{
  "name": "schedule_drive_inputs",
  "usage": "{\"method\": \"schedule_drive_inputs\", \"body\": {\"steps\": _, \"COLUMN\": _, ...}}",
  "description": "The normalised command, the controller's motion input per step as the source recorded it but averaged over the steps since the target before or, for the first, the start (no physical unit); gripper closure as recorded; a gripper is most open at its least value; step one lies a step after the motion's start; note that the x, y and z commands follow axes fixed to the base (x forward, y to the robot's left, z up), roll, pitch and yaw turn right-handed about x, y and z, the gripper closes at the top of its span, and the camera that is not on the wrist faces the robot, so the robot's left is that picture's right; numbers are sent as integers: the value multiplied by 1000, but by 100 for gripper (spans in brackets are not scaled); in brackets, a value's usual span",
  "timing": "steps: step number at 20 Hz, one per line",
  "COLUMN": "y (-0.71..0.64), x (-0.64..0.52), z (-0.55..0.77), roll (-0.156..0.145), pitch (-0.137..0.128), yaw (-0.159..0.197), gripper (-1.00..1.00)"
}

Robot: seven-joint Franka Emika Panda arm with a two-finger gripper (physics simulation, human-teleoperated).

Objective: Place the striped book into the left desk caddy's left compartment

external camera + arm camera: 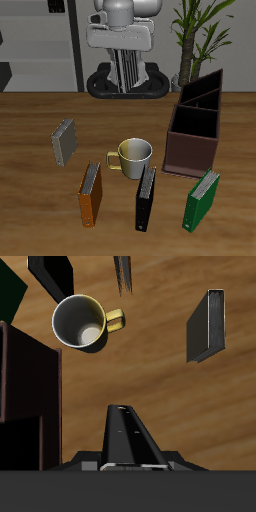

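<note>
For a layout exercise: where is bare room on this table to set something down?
Bare wood: behind the mottled grey book and cream mug, up to the dark brown caddy. Crowded: orange book, black book, green book in front.

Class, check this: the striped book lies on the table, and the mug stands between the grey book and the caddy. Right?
No. The exterior view shows the striped book held up off the table in the gripper; the rest stands.
</note>
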Motion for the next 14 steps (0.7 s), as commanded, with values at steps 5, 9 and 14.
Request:
{"method": "schedule_drive_inputs", "body": {"steps": 5, "y": 415, "x": -351, "z": -95, "roll": 55, "pitch": 14, "yaw": 41, "gripper": 100}}
{"method": "schedule_drive_inputs", "body": {"steps": 9, "y": 374, "x": -180, "z": -118, "roll": 35, "pitch": 27, "yaw": 34, "gripper": 100}}
{"method": "schedule_drive_inputs", "body": {"steps": 14, "y": 337, "x": -147, "z": -107, "roll": 43, "pitch": 16, "yaw": 15, "gripper": 100}}
